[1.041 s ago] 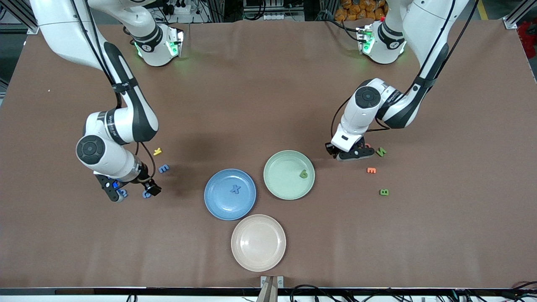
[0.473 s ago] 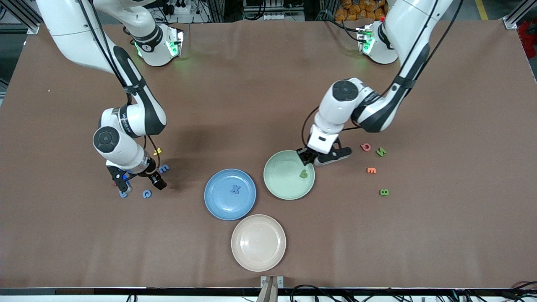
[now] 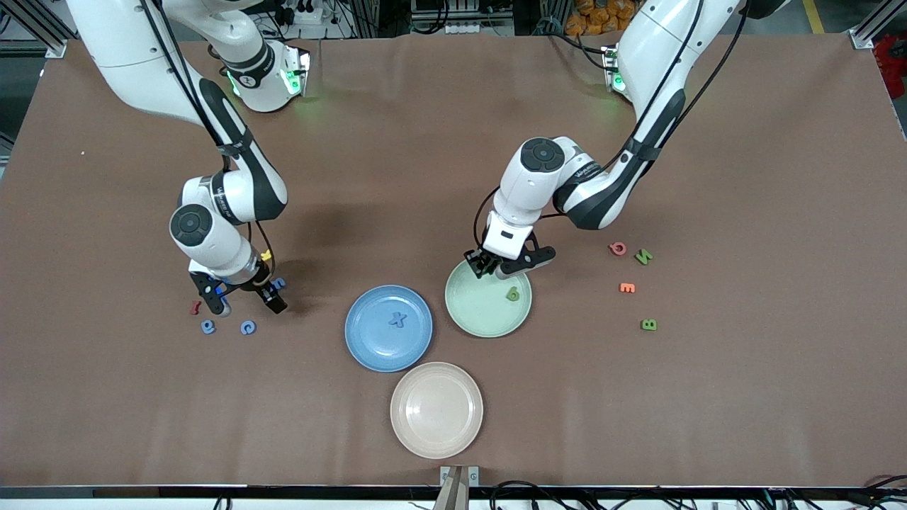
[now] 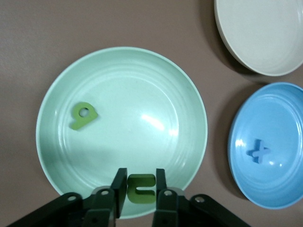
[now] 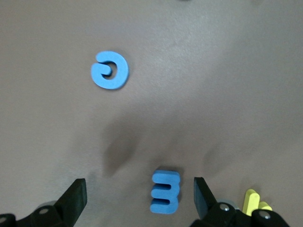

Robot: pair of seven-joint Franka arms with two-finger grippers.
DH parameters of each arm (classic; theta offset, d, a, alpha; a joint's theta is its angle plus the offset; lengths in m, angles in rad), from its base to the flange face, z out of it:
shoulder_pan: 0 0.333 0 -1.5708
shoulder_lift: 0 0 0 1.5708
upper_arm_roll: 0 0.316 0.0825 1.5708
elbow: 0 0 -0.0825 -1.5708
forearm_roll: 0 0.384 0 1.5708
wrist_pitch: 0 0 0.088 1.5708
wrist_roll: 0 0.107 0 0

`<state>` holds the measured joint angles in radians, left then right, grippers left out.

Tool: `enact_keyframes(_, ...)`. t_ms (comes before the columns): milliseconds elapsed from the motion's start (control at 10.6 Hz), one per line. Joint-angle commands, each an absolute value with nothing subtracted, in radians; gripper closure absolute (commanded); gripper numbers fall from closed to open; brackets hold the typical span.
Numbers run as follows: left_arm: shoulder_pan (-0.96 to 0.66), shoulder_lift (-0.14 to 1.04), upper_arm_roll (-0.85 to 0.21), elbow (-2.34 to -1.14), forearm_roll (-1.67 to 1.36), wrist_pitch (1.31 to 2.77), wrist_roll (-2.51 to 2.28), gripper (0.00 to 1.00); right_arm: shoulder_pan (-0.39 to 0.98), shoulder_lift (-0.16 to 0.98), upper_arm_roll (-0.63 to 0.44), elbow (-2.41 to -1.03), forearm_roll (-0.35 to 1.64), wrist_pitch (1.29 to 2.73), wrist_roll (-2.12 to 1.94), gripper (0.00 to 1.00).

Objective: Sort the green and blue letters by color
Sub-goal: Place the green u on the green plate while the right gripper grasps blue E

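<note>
Left gripper [image 4: 138, 195] has swung from the scattered letters to the pale green plate's [image 3: 464, 312] rim, fingers clamped on a chunky green foam letter [image 4: 141, 187]; drop looks imminent. Right gripper [image 5: 139, 198], fingers spread, has shifted over a blue E-shaped letter [image 5: 166, 191], probably next.

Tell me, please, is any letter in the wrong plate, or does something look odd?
Nothing stands out. The green plate holds one green letter, the blue plate one blue X, the beige plate nothing. The left gripper holds a green letter over the green plate.
</note>
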<state>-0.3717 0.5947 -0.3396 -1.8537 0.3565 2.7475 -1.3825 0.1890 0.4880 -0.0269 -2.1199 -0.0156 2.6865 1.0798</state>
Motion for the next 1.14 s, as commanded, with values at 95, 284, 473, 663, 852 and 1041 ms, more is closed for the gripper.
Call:
enact_keyframes(95,-0.379,0.601,-0.313,-1.832,0.406,2.703,-1.399,0.00,0.196,0.466,-0.026,-2.172,-0.043,2.712,1.118,0.45)
enact_keyframes(284,-0.356,0.588,-0.313,-1.844,0.419,2.633,-1.376,0.00,0.207,0.466,-0.026,-2.183,-0.043,2.721,1.140,0.86)
enact_keyframes(473,-0.283,0.543,-0.316,-1.899,0.445,2.600,-1.268,0.00,0.219,0.483,-0.028,-2.207,-0.044,2.792,1.141,1.00)
enact_keyframes(663,-0.236,0.497,-0.316,-1.972,0.443,2.600,-1.265,0.00,0.219,0.488,-0.028,-2.203,-0.044,2.789,1.138,1.00)
enact_keyframes(852,-0.146,0.441,-0.316,-2.076,0.445,2.600,-1.256,0.00,0.221,0.486,-0.026,-2.154,-0.046,2.746,1.118,1.00)
enact_keyframes(1041,-0.057,0.420,-0.318,-2.173,0.446,2.600,-1.249,0.00,0.250,0.486,-0.025,-2.042,-0.081,2.612,1.078,1.00)
